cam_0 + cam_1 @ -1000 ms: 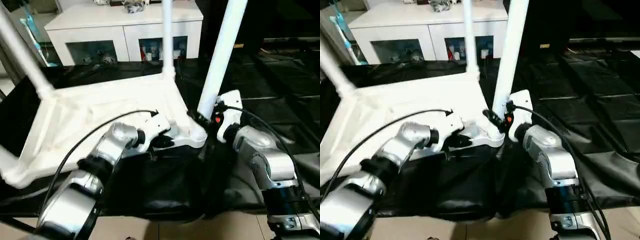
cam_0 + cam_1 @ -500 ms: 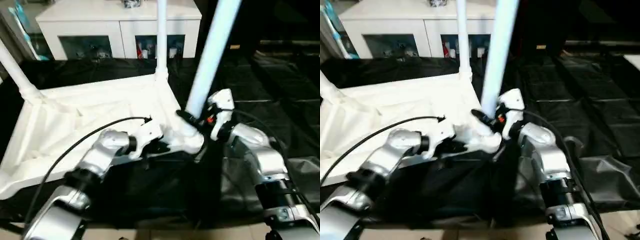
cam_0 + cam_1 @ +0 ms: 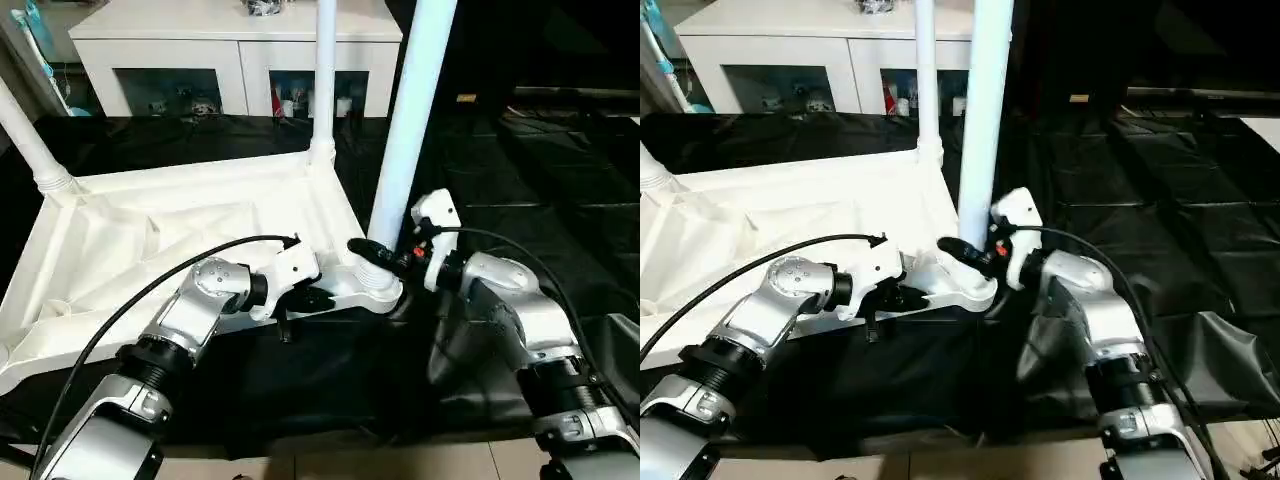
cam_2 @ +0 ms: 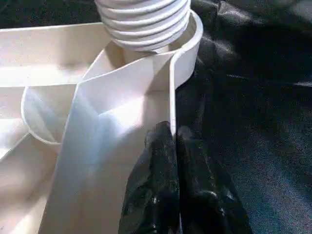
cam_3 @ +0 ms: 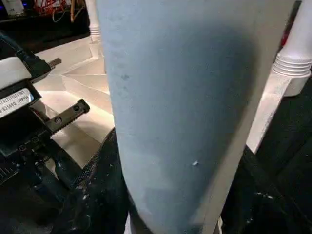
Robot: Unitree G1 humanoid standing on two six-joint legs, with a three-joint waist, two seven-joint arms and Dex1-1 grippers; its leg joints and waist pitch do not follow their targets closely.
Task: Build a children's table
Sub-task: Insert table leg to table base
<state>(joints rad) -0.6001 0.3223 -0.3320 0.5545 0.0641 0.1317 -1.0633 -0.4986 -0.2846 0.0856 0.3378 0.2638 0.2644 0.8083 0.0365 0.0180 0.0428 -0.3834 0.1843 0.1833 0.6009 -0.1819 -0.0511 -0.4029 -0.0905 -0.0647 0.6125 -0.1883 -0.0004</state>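
Right gripper (image 3: pixel 372 256) – fingers clasped round base of near leg (image 3: pixel 412 110), standing in near-right corner socket (image 3: pixel 378 287). Leg leaned a second ago; now about upright – seating looks nearly done. Left gripper (image 4: pixel 171 146) – pinched shut on tabletop (image 3: pixel 150 235) rim beside socket, steadying. Tabletop inverted on black sheet (image 3: pixel 520 160); three further legs already up. Cabinet (image 3: pixel 235 60) behind; open sheet to right.
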